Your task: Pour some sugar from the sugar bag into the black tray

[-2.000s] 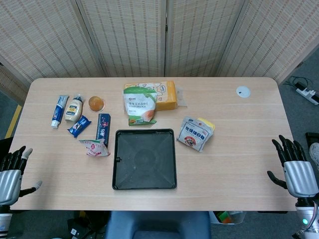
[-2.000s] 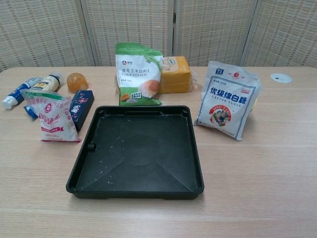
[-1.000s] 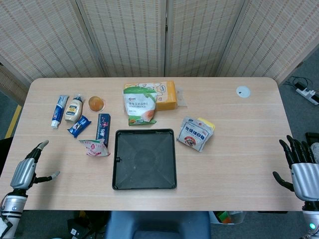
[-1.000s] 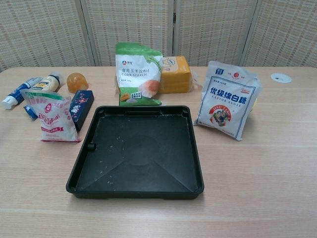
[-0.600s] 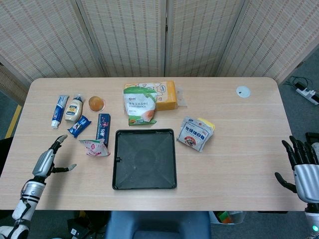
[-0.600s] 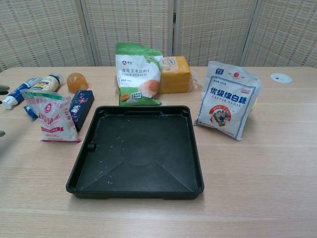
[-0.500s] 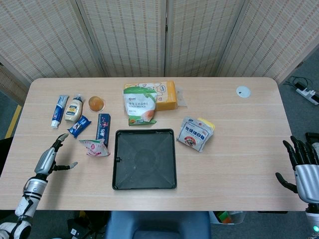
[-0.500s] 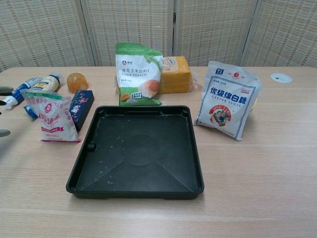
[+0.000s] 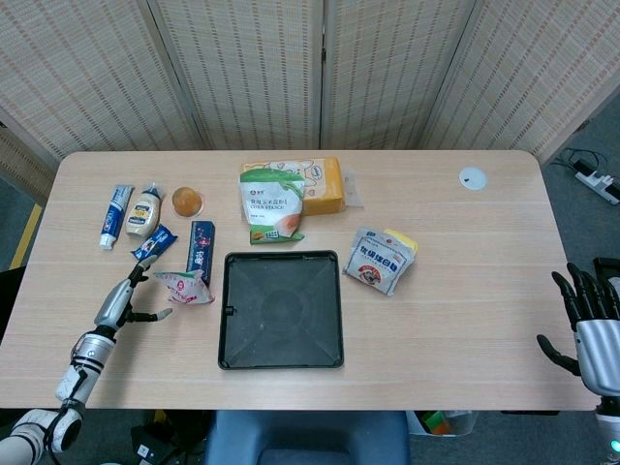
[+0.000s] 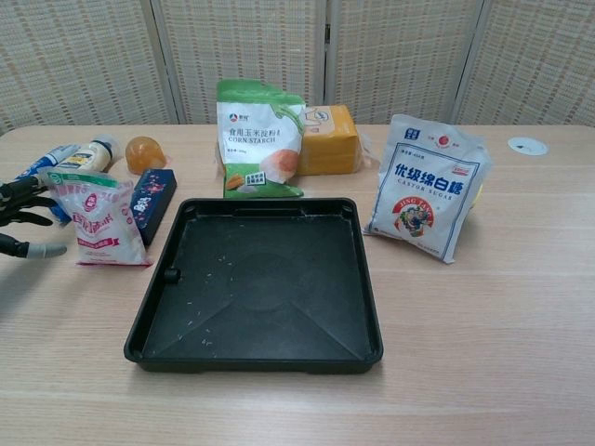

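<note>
The black tray lies at the table's front middle with a few white grains in it. A white castor sugar bag leans just right of it. A small pink-and-white pouch stands left of the tray. My left hand hovers just left of that pouch, fingers spread toward it, holding nothing. My right hand hangs past the table's right edge with fingers apart and empty; the chest view does not show it.
Behind the tray stand a green corn starch bag and a yellow box. At the left lie an orange ball, a toothpaste tube, a cream bottle and a dark blue packet. A white disc lies far right.
My left hand has come in from the table's front left corner, down and to the right, to the small pouch. The right hand has drifted slightly up and outward. No object moved.
</note>
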Robot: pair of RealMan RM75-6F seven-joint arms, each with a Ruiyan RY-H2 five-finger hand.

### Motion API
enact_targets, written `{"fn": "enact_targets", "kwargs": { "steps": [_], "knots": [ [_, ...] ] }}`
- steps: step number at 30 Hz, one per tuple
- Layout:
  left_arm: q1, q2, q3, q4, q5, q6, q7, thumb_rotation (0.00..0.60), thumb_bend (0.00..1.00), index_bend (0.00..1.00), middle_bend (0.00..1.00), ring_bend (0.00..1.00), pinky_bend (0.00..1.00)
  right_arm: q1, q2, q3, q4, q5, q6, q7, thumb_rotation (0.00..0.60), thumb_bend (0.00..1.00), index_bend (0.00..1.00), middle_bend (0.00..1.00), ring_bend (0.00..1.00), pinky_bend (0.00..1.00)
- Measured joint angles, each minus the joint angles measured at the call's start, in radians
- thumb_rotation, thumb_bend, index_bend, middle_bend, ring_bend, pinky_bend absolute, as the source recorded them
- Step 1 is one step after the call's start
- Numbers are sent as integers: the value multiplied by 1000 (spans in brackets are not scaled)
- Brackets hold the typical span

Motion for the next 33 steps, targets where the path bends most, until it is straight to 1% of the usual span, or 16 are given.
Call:
{"fn": "enact_targets", "kwargs": {
  "steps": [7, 20, 27, 33],
  "knots": [
    [-25, -54, 16, 72, 11, -18, -49, 600, 222, 0, 45, 99, 195, -3, 6, 0, -13, -1, 2, -12, 600, 255, 0, 0, 38, 0],
    [-42, -136, 34, 172, 24, 1, -101, 600, 223, 0, 55, 122, 198, -10, 12, 2, -28, 3, 7, -25, 600, 255, 0, 0, 37, 0],
    [-52, -179, 38, 218, 27, 8, -132, 600, 222, 2, 86, 150, 211, -13, 15, 2, -32, 5, 7, -31, 600, 255, 0, 0, 39, 0],
    [-54, -227, 35, 276, 25, 26, -151, 600, 223, 52, 140, 192, 239, -18, 15, 1, -31, 11, 8, -32, 600, 256, 0, 0, 39, 0]
  ]
}}
